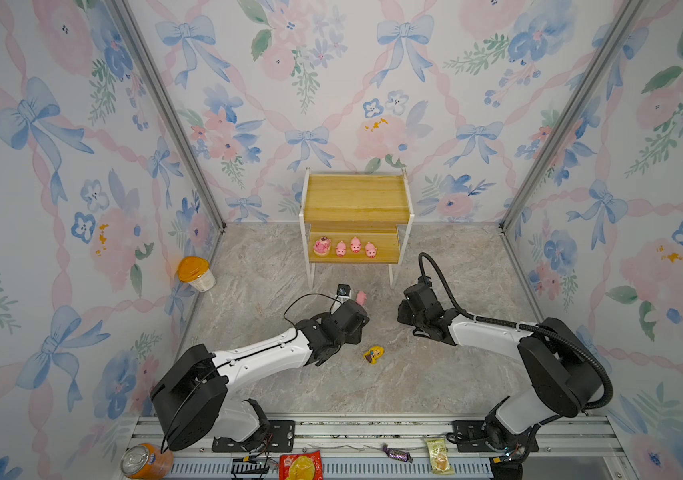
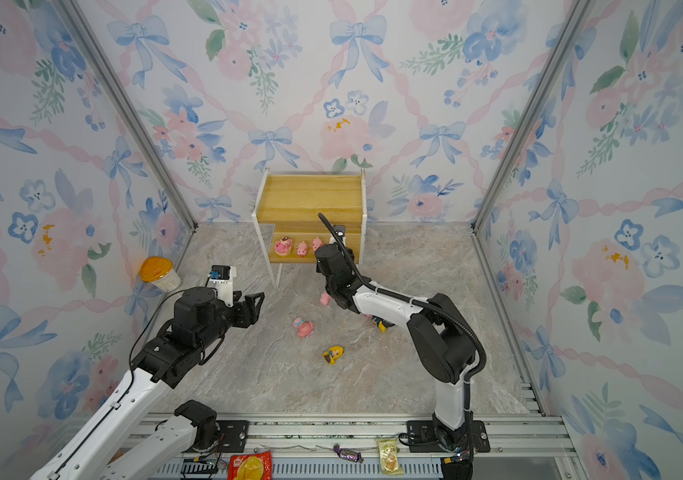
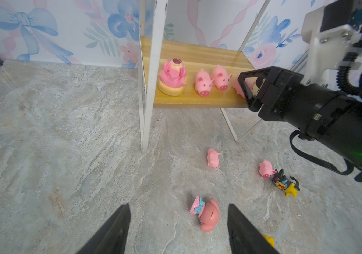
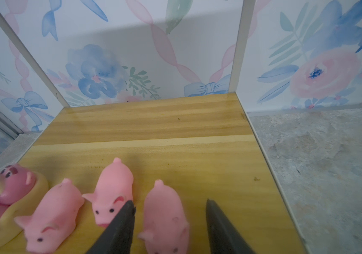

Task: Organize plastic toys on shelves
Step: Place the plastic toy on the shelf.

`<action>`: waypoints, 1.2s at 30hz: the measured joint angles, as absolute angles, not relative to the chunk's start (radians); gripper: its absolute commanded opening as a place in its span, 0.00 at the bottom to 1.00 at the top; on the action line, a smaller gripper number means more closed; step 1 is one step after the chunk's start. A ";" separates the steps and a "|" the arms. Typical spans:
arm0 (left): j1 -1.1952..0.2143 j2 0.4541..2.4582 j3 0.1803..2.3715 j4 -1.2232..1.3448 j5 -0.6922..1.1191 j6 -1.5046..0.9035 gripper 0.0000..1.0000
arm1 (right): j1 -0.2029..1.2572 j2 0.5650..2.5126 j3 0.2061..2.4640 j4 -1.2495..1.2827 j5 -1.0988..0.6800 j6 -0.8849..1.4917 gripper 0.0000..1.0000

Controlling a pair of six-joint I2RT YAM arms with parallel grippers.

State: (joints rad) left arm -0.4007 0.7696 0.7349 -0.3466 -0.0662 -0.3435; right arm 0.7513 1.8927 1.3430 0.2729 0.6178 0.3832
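Note:
The shelves [image 2: 310, 199] stand at the back wall. On the lower board [image 4: 153, 123] are a pink bear on a round base [image 4: 6, 191] and three small pigs. My right gripper [image 4: 170, 201] is open around the rightmost pig [image 4: 167, 217], which rests on the board with a gap to one finger. My left gripper [image 3: 178, 205] is open well above the floor, the pink blue-hatted figure [image 3: 206, 213] lying clear of its fingers. Two more pigs [image 3: 213, 158] [image 3: 266, 168], a black-and-yellow creature [image 3: 285, 182] and a yellow-haired doll [image 2: 332, 354] lie on the floor.
An orange-lidded cup [image 2: 160, 272] stands by the left wall. An orange can [image 1: 146, 460], a red snack packet [image 2: 249, 465], a wrapped candy [image 2: 347, 453] and a yellow packet [image 2: 389, 457] lie on the front rail. The shelves' upper board [image 1: 356, 195] is bare.

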 measured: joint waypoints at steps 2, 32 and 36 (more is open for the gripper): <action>-0.399 0.770 0.735 -0.347 -0.067 -0.344 0.70 | 0.747 1.884 1.335 0.270 0.601 0.389 0.56; -0.398 0.773 0.735 -0.346 -0.070 -0.344 0.71 | 0.708 1.711 1.180 0.224 0.339 0.442 0.42; -0.394 0.801 0.735 -0.347 -0.074 -0.344 0.70 | 0.723 1.671 1.131 0.227 0.299 0.409 0.43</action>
State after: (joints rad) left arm -0.3943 0.8009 0.7349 -0.3466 -0.0742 -0.3435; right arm 0.7231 1.6707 1.1313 0.2268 0.2985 0.4091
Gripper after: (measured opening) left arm 0.706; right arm 0.429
